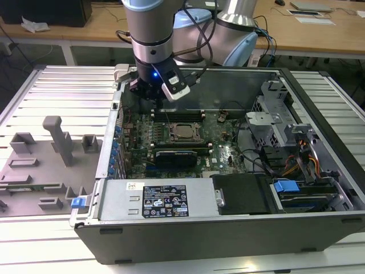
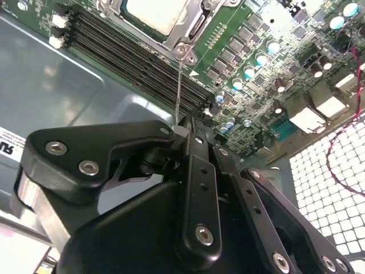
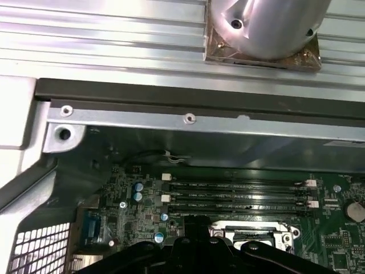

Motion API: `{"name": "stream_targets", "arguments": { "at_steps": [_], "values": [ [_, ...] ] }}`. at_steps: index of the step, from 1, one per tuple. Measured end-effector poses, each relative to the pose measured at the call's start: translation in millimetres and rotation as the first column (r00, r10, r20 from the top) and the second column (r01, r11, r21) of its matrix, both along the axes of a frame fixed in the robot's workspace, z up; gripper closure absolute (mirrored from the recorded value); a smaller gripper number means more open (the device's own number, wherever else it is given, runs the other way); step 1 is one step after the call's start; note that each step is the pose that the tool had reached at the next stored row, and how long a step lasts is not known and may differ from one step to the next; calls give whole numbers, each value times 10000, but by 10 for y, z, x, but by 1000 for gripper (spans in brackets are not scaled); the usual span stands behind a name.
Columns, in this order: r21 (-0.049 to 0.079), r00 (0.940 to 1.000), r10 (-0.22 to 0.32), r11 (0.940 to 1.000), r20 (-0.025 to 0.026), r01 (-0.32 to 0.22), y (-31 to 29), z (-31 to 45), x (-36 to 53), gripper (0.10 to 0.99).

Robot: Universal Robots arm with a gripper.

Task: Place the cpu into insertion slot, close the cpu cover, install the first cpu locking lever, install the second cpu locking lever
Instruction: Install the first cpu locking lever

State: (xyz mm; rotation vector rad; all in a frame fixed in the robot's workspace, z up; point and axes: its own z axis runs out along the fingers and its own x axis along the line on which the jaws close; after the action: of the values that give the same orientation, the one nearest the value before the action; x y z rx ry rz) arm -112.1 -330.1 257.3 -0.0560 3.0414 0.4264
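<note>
cpu (image 2: 154, 11) framed by cover (image 2: 193, 28), claw (image 2: 181, 123) pinching lever (image 2: 179, 85)

No print can be read. In the exterior view a black label (image 1: 164, 201) with white symbols and fine lines sits on the power supply housing (image 1: 114, 206). A small white sticker (image 1: 134, 187) lies just beside it, print too small. In the second wrist view a white sticker (image 2: 7, 145) has dark letters cut off at the frame edge. In the first wrist view the memory slots (image 3: 239, 194) carry tiny white markings, unreadable.
</note>
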Motion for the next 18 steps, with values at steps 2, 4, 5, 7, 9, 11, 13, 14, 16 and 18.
{"name": "stream_targets", "arguments": {
  "at_steps": [2,4,5,7,9,11,13,14,16,18],
  "values": [
    [13,9999,-125,9999,1,125,0,-11,50,980],
    [15,9998,-174,9998,2,174,0,-18,98,980],
    [15,9998,-211,9998,3,211,0,-23,148,980],
    [15,9997,-242,9997,2,242,0,-30,207,980],
    [15,9996,-276,9996,1,276,0,-37,269,980],
    [15,9995,-326,9995,3,326,0,-49,367,980],
    [15,9994,-342,9994,2,342,0,-53,445,980],
    [15,9994,-347,9994,1,347,0,-55,492,980],
    [15,9994,-349,9994,2,349,0,-54,496,980],
    [15,9994,-346,9994,7,346,0,-55,496,980]
  ]
}}
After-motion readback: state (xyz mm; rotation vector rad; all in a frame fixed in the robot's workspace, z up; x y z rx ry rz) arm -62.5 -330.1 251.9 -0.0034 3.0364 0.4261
